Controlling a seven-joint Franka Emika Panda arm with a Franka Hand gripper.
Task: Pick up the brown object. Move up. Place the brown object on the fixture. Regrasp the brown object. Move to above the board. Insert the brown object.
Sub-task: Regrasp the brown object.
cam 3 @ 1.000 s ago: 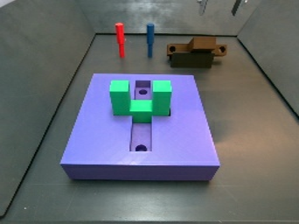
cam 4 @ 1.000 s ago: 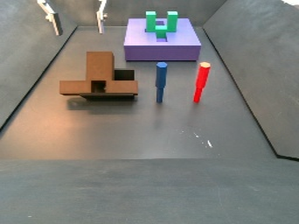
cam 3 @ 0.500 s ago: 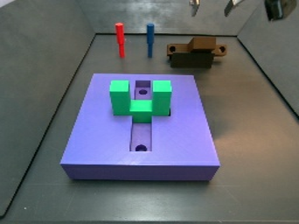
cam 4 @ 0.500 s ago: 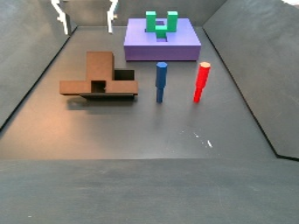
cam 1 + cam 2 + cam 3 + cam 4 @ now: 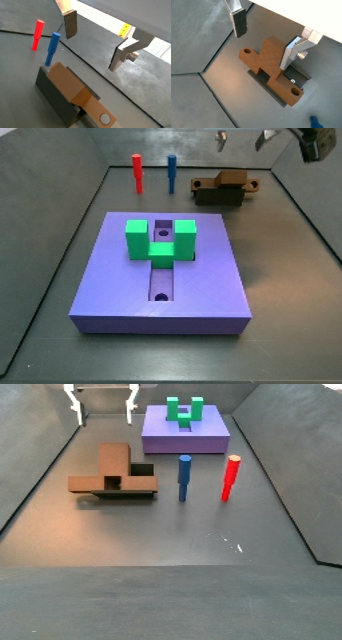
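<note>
One relation counts: hand [image 5: 268, 37] hangs open & empty, high over brown object [image 5: 271, 70], which lies on fixture [image 5: 298, 79] on floor, well apart from board [image 5: 160, 278]. Bar's long axis runs roughly from finger to finger in a wrist view; straight down fr. here, prob.

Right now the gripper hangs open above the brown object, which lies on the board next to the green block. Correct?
Not quite. The brown object lies on the fixture, on the floor well away from the board and its green block, as a side view shows. The rest holds: the gripper hangs open above it, fingers holding nothing.
</note>
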